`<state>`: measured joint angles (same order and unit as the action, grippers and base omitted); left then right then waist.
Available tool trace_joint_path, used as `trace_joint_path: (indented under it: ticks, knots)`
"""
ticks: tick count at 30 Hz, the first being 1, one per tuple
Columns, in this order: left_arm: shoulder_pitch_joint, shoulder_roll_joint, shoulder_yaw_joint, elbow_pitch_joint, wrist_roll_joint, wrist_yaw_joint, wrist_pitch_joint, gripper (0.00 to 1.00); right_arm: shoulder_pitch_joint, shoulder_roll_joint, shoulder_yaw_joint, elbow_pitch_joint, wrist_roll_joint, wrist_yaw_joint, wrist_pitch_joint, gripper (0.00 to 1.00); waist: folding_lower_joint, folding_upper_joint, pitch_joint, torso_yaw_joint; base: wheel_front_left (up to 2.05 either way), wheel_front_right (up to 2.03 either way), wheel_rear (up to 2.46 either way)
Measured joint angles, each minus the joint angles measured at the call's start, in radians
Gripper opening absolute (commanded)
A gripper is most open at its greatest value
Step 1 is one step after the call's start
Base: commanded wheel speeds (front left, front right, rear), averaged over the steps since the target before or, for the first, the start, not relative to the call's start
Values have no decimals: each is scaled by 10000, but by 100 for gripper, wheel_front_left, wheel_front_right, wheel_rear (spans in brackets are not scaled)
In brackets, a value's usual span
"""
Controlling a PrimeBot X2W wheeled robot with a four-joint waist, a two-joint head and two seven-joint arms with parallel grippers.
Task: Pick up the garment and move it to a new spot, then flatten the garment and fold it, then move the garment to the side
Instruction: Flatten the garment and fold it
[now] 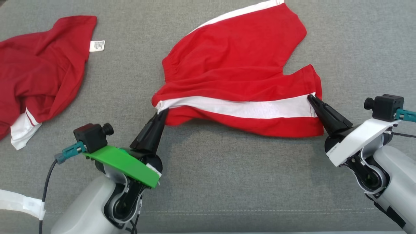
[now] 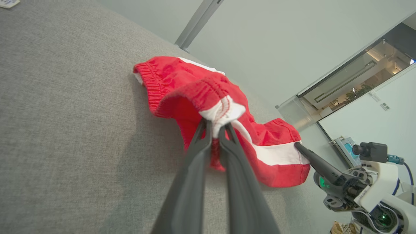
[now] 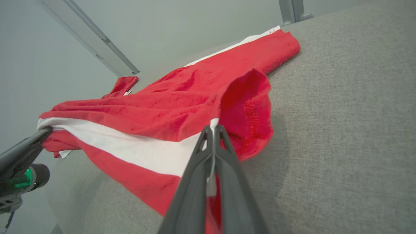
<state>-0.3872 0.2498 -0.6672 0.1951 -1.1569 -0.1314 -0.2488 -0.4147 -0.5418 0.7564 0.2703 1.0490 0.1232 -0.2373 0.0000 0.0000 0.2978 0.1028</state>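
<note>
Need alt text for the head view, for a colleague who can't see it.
The red shorts on the grey surface are pinched at both ends of their white stripe: left gripper shut on the waistband end, right gripper on the leg hem. Another red garment lies crumpled at far left.

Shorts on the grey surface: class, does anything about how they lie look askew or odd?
Yes. The shorts lie rumpled, not flat: the waistband bunches at the left hand, the right hand pinches the near leg's hem, and the far leg splays at an angle.
</note>
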Motion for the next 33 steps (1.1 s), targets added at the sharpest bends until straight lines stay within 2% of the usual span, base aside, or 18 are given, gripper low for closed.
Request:
trace_joint_path:
  ticks: [5,11,19,25,29,33]
  knots:
    - [368,531,-665,-215,171,0,-2,0,441,-522,-6,-765,562,0,0,0,0,0,-242,-162,0,0,0]
    - [768,765,-915,-322,174,0,0,0,1286,-1409,-88,-1041,1066,0,15,0,0,0,-424,-326,0,0,0]
    - [1203,848,-813,-424,123,0,0,0,1589,-1486,-320,-2234,1708,0,-10,0,0,0,-579,-435,0,0,0]
    - [1212,813,-748,-688,-17,0,0,0,1844,-1918,-330,-2376,1720,0,-12,0,0,0,-591,-434,0,0,0]
    - [1212,788,-740,-692,-17,0,0,0,2034,-2232,-150,-1870,1312,4,-12,0,0,0,-571,-420,0,0,0]
    - [1212,648,-825,-729,-17,0,0,0,2179,-2270,155,-1622,922,4,-12,0,0,1,-493,-394,0,0,0]
